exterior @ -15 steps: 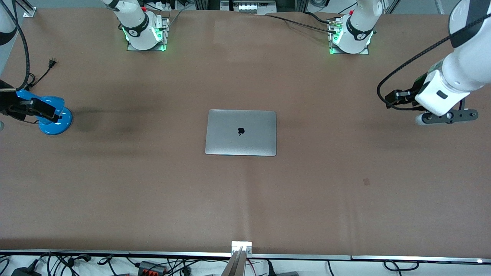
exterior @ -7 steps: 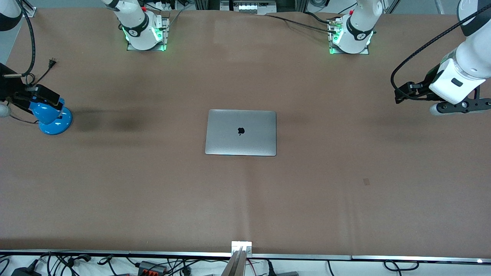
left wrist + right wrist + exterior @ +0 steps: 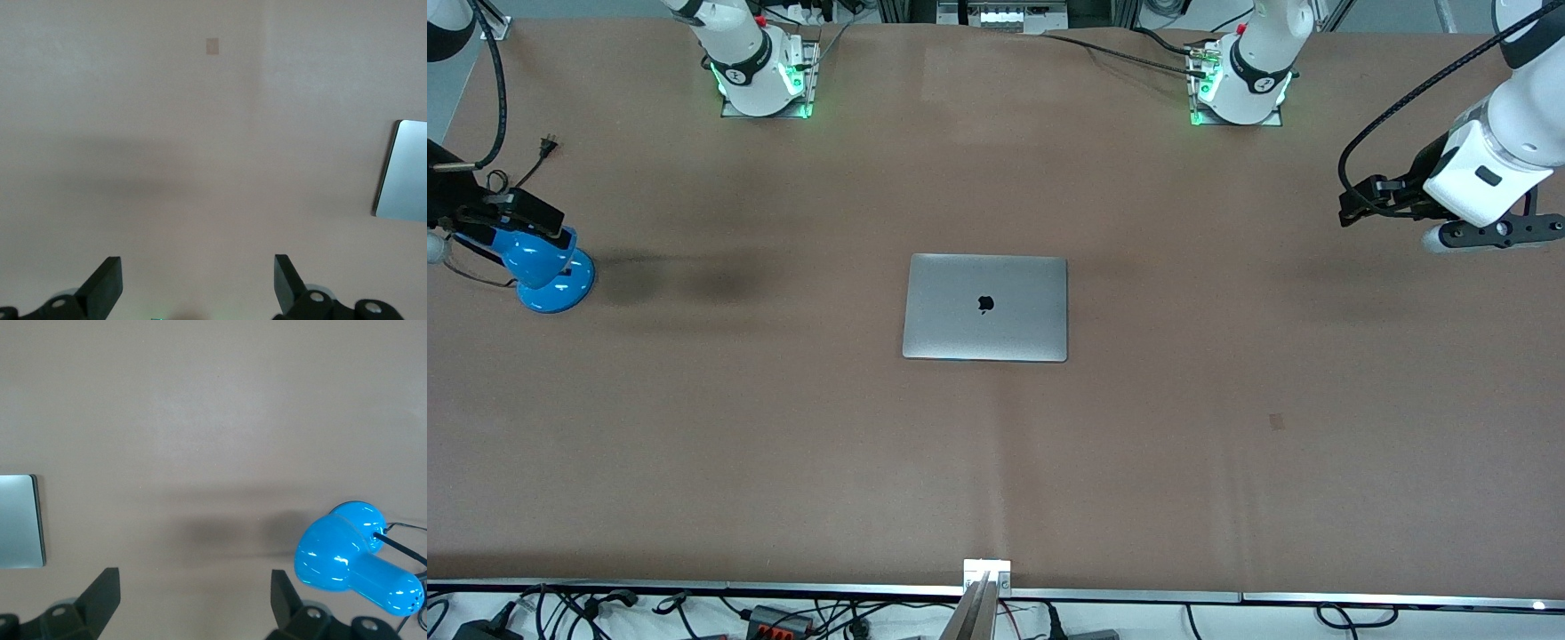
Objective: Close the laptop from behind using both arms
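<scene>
Brown tabletop [image 3: 783, 427] is seen with the laptop [image 3: 985, 308] lying shut at its middle; closing appears done. Left pincer [image 3: 197, 283] and right pincer [image 3: 195, 599] are held released over opposite ends.

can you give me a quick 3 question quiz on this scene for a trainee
1. True or false: the laptop lies shut, logo up, in the middle of the table.
2. What stands at the right arm's end of the table?
A. a blue desk lamp
B. a red mug
C. a stack of books
3. Fill in: both claws are ____ and hold nothing.

Key
1. True. Only the lid shows.
2. A. The blue desk lamp stands under the right claw.
3. Open. The left claw is over bare table at the left arm's end, well clear of the laptop.
</scene>
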